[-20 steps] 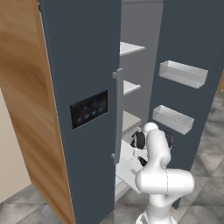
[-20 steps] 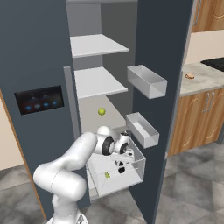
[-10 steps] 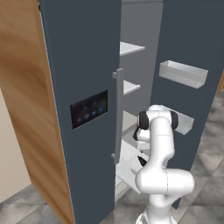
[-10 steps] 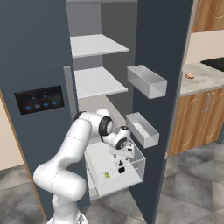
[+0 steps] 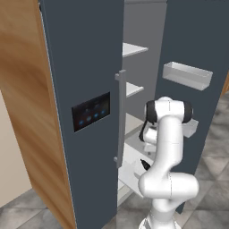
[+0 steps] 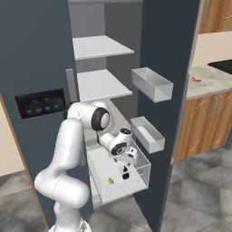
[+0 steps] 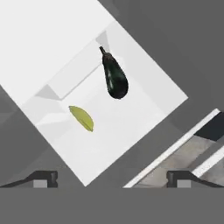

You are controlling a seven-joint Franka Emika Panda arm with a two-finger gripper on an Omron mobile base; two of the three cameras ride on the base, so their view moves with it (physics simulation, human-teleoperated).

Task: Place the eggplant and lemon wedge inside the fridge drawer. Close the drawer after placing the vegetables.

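The fridge drawer (image 6: 118, 194) (image 7: 139, 114) stands pulled out at the bottom of the fridge. Inside it lie the eggplant (image 7: 114, 79) (image 6: 125, 172), dark purple and glossy, and the small yellow-green lemon wedge (image 7: 82, 118) (image 6: 111, 181), a short way apart. My gripper (image 6: 129, 157) (image 7: 111, 180) hovers just above the drawer, pointing down into it, open with nothing between its fingers. From the left base view the eggplant (image 5: 144, 165) shows as a dark sliver on the white drawer (image 5: 128, 173), beside my arm.
Two door bins (image 6: 153, 84) (image 6: 147, 135) hang on the open right door, close to my hand. White shelves (image 6: 102, 45) (image 6: 103, 84) sit above the drawer. The shut left door with its dark panel (image 6: 41, 103) is at my left. A counter (image 6: 213, 80) lies far right.
My arm's elbow has lifted and the hand has drawn up a little from the drawer. The eggplant and lemon wedge have stayed where they lie.
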